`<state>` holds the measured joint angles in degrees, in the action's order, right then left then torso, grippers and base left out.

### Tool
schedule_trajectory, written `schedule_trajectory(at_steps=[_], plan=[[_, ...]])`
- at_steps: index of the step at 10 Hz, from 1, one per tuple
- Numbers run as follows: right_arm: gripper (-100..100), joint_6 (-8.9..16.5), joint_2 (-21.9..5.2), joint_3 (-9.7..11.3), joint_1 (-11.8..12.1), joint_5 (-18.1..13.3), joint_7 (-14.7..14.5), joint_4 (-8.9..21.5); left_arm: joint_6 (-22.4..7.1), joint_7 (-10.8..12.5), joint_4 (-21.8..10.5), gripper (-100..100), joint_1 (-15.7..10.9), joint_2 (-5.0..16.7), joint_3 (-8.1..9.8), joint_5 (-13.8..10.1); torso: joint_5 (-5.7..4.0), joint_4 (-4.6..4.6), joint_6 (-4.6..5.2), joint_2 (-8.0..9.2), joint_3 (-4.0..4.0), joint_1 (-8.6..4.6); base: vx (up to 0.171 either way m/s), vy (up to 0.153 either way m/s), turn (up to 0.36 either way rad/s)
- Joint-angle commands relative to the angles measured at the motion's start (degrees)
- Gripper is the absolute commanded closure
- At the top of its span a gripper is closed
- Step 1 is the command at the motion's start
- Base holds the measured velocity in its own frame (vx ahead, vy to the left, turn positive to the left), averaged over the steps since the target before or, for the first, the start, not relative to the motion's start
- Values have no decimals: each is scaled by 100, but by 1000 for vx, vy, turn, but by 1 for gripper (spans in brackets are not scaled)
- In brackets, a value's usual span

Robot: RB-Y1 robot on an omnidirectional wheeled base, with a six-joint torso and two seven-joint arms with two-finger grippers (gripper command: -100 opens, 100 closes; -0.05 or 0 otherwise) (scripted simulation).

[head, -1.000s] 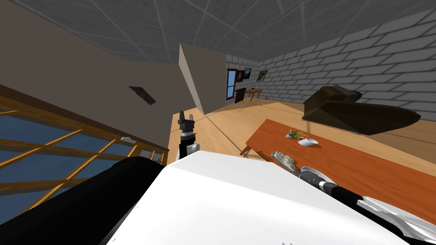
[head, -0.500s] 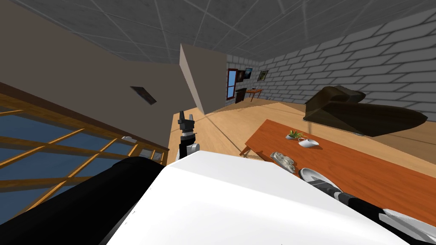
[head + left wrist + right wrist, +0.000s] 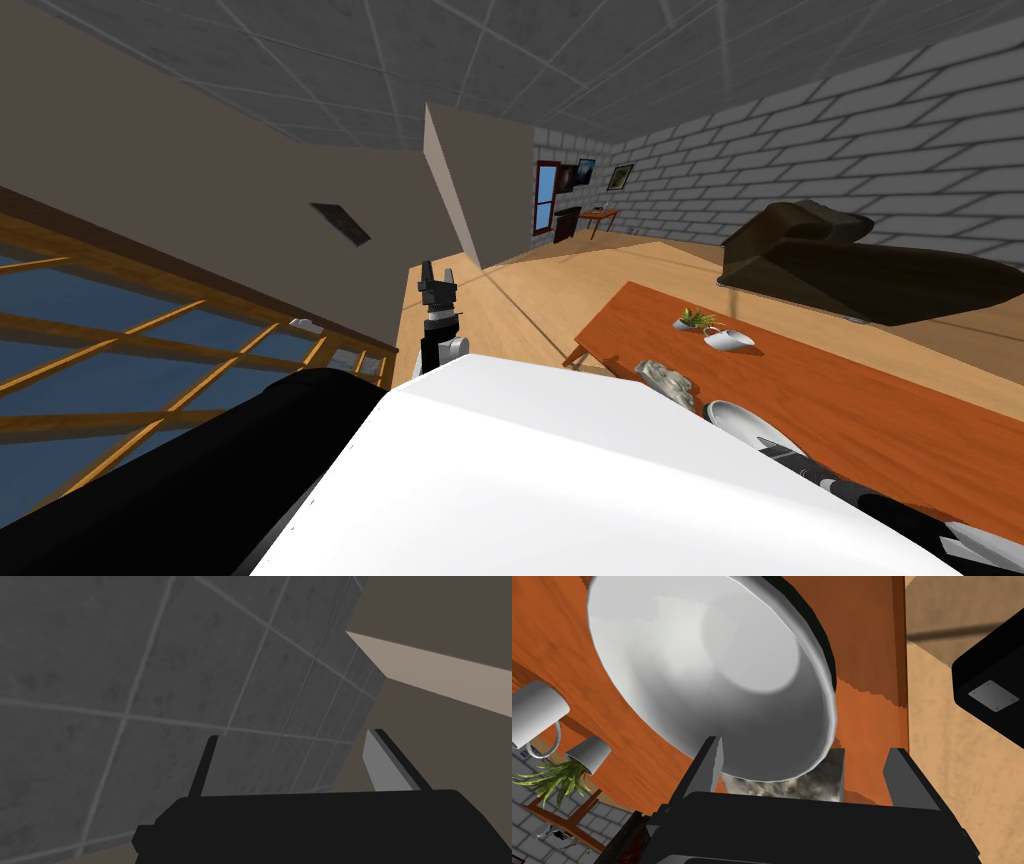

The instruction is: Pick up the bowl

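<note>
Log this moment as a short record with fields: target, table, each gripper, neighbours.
target: white bowl, upright on the table
table: reddish-brown wooden table
right gripper: open, at the bowl's near rim, not closed on it
left gripper: open, pointing up, away from the table
neighbours: grey mottled block beside the bowl; white mug and potted plant farther along the table

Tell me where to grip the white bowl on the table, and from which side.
Take the near rim of the bowl, one blade inside and one outside, coming from the table edge where the right tool hangs open. It is wide and shallow, likely too broad to span.
</note>
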<state>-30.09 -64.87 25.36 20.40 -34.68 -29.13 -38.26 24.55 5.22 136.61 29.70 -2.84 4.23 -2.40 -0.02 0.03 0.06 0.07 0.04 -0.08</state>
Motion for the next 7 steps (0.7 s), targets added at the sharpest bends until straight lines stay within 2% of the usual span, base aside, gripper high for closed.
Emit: schedule_trajectory(at_steps=[1, 2, 4, 5, 6, 7], plan=[[0, 0, 0, 0, 0, 0, 0, 0, 0, 0, 0, 0, 0, 0, 0, 0, 0, 0, 0, 0, 0, 0, 0, 0, 0], [-100, 121, 164, 18, -40, -19, -40, 49, 0, 0, 0, 0, 0, 0, 0, 0, 1, 0, 0, 2, 1, 3, 5, -34, 77], [-100, 240, 328, 37, -80, -40, -81, 100, 0, 0, 0, 0, 0, 0, 0, 0, -4, 0, -1, -2, -1, -19, 13, -66, 57], [-100, 167, 295, 30, -104, -38, -78, 146, 0, 0, 0, 0, 0, 0, 0, 0, -6, 0, -1, -2, -1, -21, 4, -26, 14], [100, 171, 312, 31, -115, -40, -97, 165, 0, 0, 0, 0, 0, 0, 0, 0, -2, 0, 0, 0, 0, -9, 1, -5, -1], [100, 171, 309, 31, -114, -40, -95, 163, 0, 0, 0, 0, 0, 0, 0, 0, 0, 0, 0, 1, 1, -1, 0, 0, 0]])
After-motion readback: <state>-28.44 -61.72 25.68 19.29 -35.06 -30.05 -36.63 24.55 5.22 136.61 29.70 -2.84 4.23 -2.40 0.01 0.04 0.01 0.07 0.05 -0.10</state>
